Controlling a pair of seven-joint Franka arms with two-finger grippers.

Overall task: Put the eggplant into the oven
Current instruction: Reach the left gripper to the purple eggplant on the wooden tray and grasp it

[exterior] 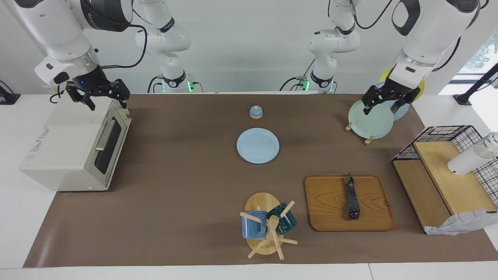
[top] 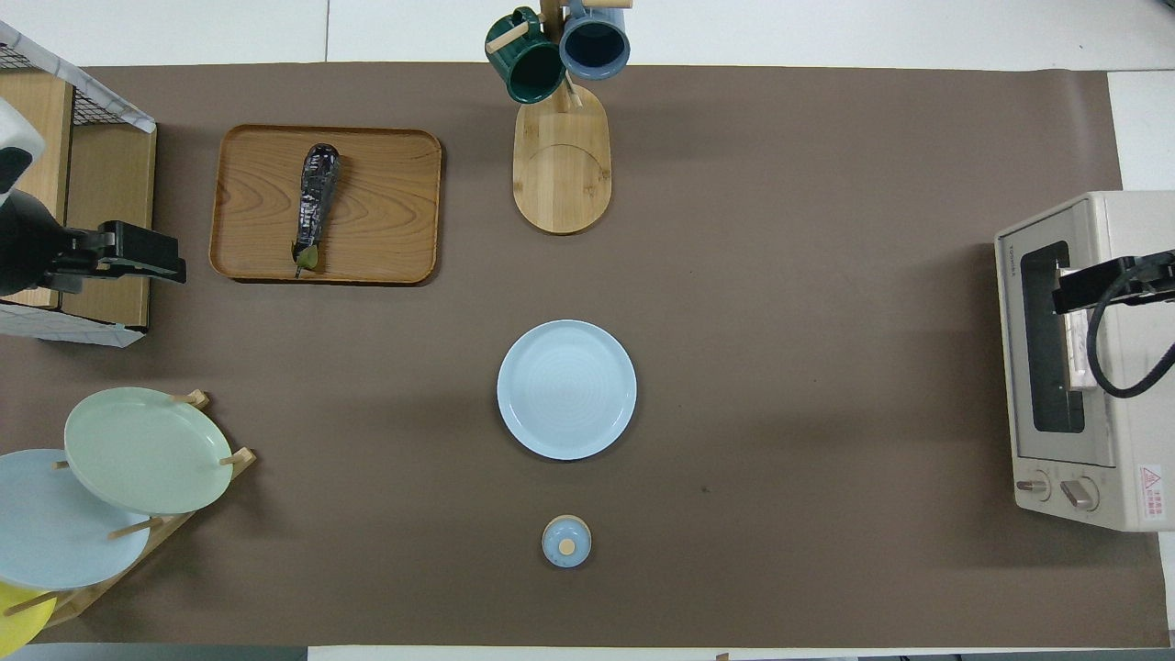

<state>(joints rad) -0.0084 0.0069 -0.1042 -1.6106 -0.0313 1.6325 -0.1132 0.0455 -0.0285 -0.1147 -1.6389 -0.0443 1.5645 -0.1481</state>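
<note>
The dark purple eggplant (exterior: 352,198) lies on a wooden tray (exterior: 327,208) toward the left arm's end of the table; it also shows in the overhead view (top: 316,207). The cream oven (exterior: 66,151) stands at the right arm's end with its glass door shut; in the overhead view the oven (top: 1134,431) shows its door and knobs. My right gripper (exterior: 107,102) hovers open and empty over the oven's top front edge, also in the overhead view (top: 1097,286). My left gripper (exterior: 383,105) hangs open and empty in the air near the wire-and-wood shelf, well apart from the eggplant, also in the overhead view (top: 147,262).
A light blue plate (exterior: 258,145) and a small lidded pot (exterior: 256,112) sit mid-table. A mug tree (exterior: 268,229) holds two mugs beside the tray. A rack of plates (exterior: 371,118) and a wire-and-wood shelf (exterior: 447,175) stand at the left arm's end.
</note>
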